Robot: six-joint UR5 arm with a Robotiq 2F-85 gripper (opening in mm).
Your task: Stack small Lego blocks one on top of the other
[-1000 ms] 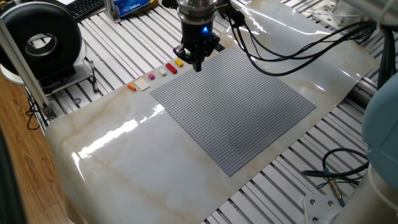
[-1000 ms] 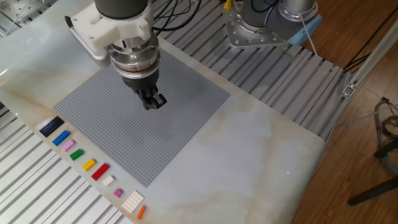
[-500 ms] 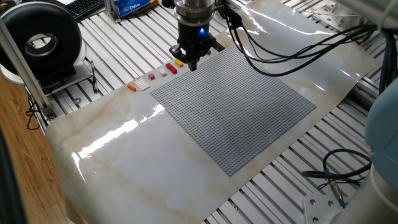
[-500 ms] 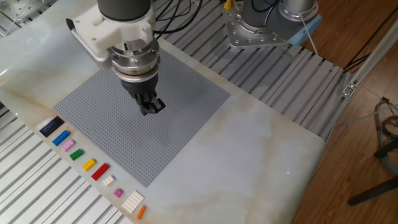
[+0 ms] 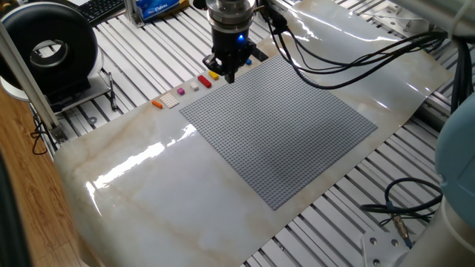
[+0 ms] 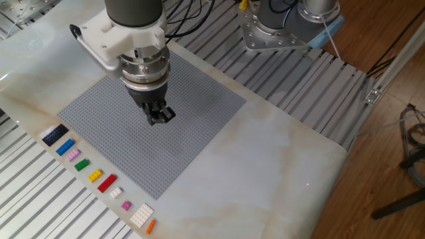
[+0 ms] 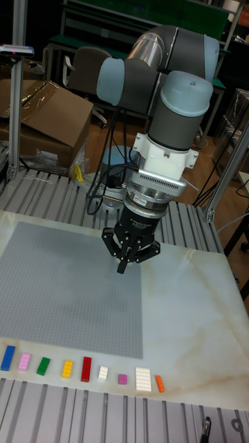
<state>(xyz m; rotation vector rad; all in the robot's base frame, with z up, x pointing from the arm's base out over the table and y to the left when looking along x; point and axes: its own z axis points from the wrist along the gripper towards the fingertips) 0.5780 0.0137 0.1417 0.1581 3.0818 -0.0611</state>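
Note:
The small Lego blocks lie in a row on the marble beside the grey baseplate (image 6: 192, 99). At one end are the black brick (image 6: 54, 135), the blue brick (image 6: 64, 147) (image 7: 7, 357) and a pink brick (image 6: 72, 156) (image 7: 24, 360). A tiny pink-purple brick (image 6: 126, 206) (image 7: 122, 378) lies further along. My gripper (image 6: 159, 118) (image 7: 122, 266) (image 5: 228, 74) hangs above the baseplate, apart from the row. Its fingers are shut to a point with nothing between them. In one fixed view the gripper hides the green and pink bricks of the row.
The same row also holds green (image 6: 82, 164), yellow (image 6: 95, 175), red (image 6: 107, 183), white (image 6: 141, 215) and orange (image 6: 151, 226) bricks. Slotted aluminium rails surround the marble slab (image 6: 279, 153). Cables (image 5: 334, 67) trail from the arm, and a black round unit (image 5: 48, 52) stands at the far left.
The gripper has drifted a little across the baseplate toward the side where the row of bricks lies. Its fingers stay shut, and no brick has moved.

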